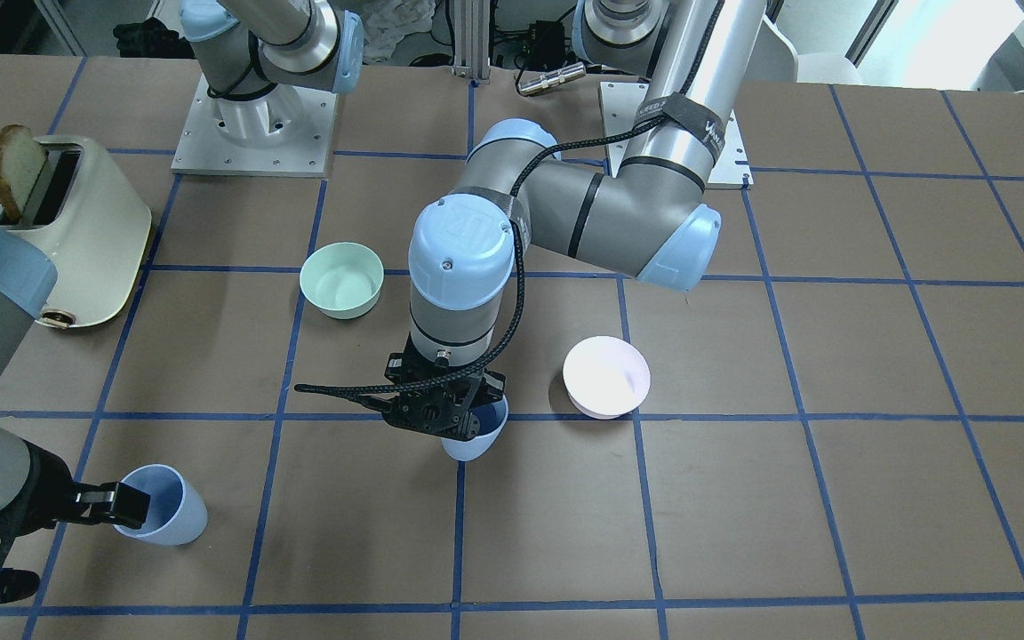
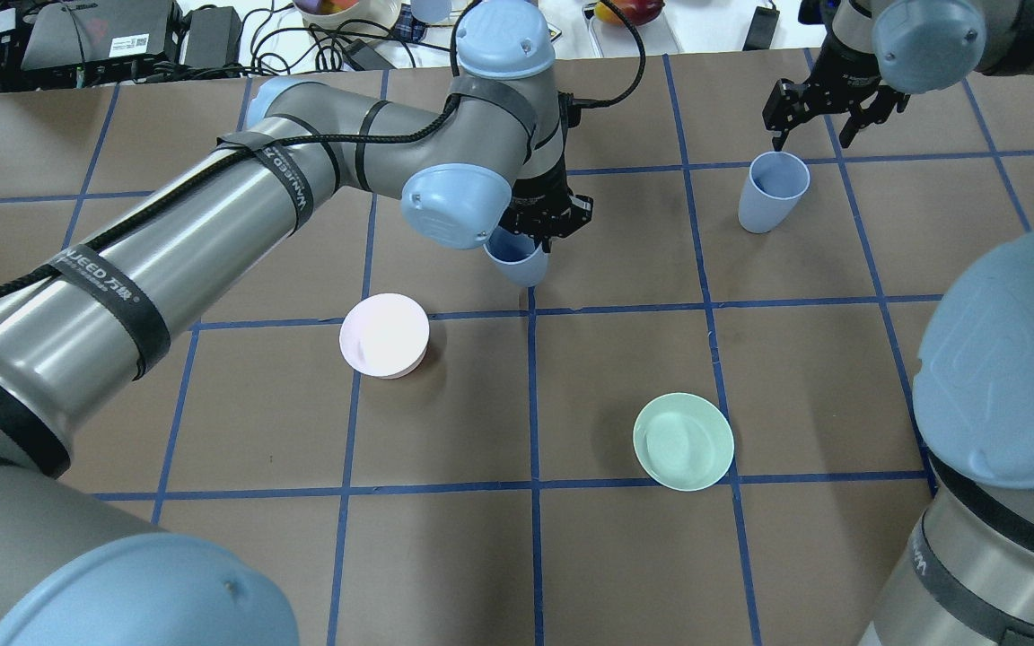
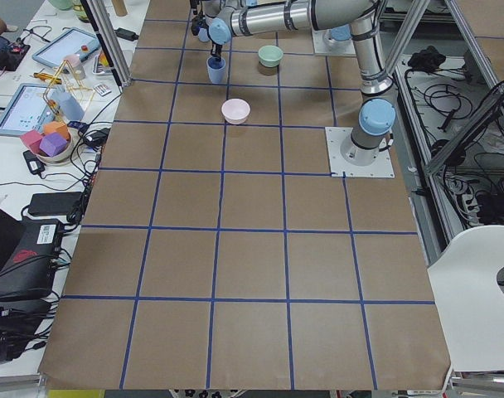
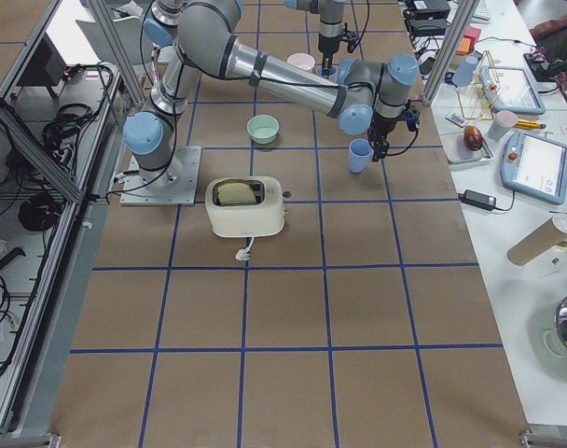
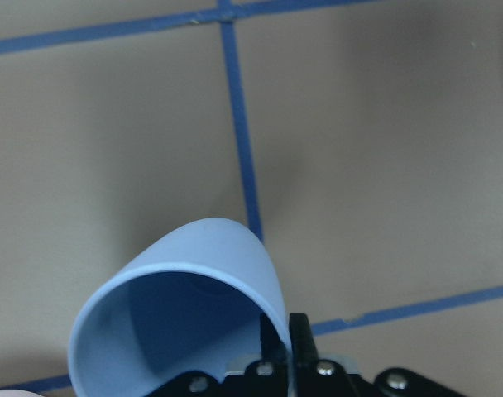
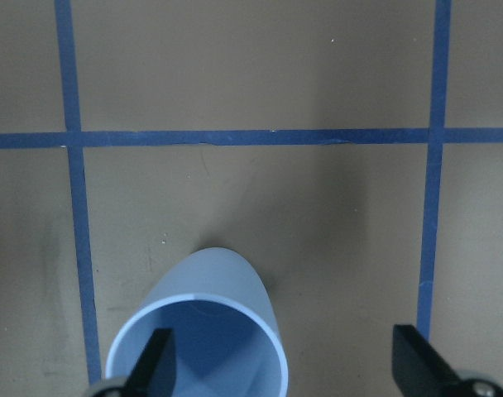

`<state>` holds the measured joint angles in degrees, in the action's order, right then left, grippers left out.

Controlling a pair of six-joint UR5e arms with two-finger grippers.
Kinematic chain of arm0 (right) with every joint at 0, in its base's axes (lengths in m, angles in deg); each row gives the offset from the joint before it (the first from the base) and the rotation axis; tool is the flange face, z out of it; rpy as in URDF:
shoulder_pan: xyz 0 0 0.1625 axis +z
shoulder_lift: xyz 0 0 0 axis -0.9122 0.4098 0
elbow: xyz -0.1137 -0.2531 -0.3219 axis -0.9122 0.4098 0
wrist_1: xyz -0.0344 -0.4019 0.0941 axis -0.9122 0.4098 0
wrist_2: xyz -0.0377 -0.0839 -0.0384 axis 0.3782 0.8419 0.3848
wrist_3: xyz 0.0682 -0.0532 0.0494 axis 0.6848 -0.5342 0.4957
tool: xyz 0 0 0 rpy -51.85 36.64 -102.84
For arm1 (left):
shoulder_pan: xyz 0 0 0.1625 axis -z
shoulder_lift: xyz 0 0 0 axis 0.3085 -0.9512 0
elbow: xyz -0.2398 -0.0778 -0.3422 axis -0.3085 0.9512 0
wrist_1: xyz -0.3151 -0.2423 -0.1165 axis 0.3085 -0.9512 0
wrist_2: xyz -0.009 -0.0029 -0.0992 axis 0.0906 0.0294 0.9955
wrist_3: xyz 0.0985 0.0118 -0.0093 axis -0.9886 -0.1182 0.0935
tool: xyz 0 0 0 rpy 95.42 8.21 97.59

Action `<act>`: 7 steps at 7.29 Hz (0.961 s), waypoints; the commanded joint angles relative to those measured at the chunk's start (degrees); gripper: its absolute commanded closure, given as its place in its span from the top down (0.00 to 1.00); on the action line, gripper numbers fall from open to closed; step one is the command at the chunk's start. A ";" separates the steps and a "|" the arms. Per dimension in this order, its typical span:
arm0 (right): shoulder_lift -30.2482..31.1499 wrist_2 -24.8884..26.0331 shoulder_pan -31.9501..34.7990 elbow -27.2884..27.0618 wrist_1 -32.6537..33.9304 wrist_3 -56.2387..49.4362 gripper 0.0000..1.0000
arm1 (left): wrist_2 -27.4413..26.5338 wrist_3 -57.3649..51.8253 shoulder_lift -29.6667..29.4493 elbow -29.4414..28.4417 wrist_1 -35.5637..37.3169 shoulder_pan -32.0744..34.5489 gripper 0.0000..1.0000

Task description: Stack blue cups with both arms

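Observation:
My left gripper (image 1: pixel 463 420) is shut on the rim of one blue cup (image 1: pixel 482 437) and holds it tilted near the table's middle. The pinch shows in the left wrist view, where the fingers (image 5: pixel 278 335) clamp the cup's (image 5: pixel 194 285) wall. In the overhead view the gripper (image 2: pixel 540 229) is above this cup (image 2: pixel 521 262). The other blue cup (image 2: pixel 770 193) stands upright on the table. My right gripper (image 2: pixel 811 142) is open over it. In the right wrist view one finger (image 6: pixel 158 356) is over that cup's (image 6: pixel 214 318) mouth and the other stands well outside it.
A mint-green bowl (image 2: pixel 683 441) and a pale pink bowl (image 2: pixel 384 335) sit on the brown, blue-taped table. A cream toaster (image 1: pixel 76 231) with a slice of toast stands near the right arm's base. Cables and devices lie beyond the far edge.

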<state>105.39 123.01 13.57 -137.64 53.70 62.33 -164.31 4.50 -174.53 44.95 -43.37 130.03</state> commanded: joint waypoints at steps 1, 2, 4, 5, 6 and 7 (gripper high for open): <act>0.01 0.00 -0.01 -2.03 0.48 0.01 0.92 | 1.31 -0.08 0.58 0.00 -0.78 1.23 0.00; -0.17 0.00 -0.01 -2.21 1.44 0.10 0.89 | 1.13 0.09 -0.63 0.18 -0.69 1.15 0.15; -0.17 -0.09 -0.01 -2.65 1.36 0.10 0.59 | 0.96 0.09 -2.39 0.53 -0.69 1.15 1.00; -0.17 0.00 -0.01 -3.26 1.45 0.10 0.38 | 0.87 0.44 -3.18 -0.25 -0.69 1.15 1.00; -0.08 -0.17 -0.01 -3.27 1.19 0.10 0.11 | 1.04 0.79 -1.63 -1.13 -0.78 0.54 1.00; -0.17 -0.09 -0.01 -3.44 1.27 -0.07 0.02 | 1.04 0.79 -0.31 -2.44 -2.52 -0.77 1.00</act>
<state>105.25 122.91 13.56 -140.85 54.99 62.40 -163.32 5.13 -176.21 43.86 -44.53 130.45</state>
